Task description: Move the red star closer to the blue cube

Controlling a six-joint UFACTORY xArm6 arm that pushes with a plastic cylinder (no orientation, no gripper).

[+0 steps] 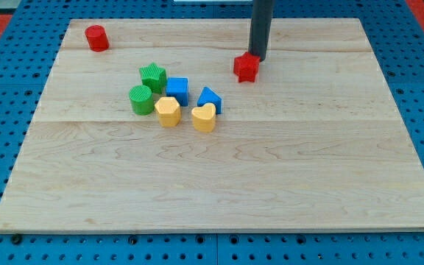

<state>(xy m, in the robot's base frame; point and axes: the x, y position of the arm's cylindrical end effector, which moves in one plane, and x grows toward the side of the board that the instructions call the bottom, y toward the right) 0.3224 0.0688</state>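
Observation:
The red star [246, 68] lies on the wooden board at the upper middle-right. My tip [258, 57] is at the star's upper right edge, touching or nearly touching it. The blue cube [177, 90] sits to the star's lower left, in a cluster of blocks, roughly a hand's width of board away from the star.
Around the blue cube are a green star [153, 76], a green cylinder [141, 99], a yellow hexagon-like block [168, 112], a yellow heart [205, 118] and a blue triangular block [210, 99]. A red cylinder [96, 37] stands at the top left. The board [219, 184] rests on blue pegboard.

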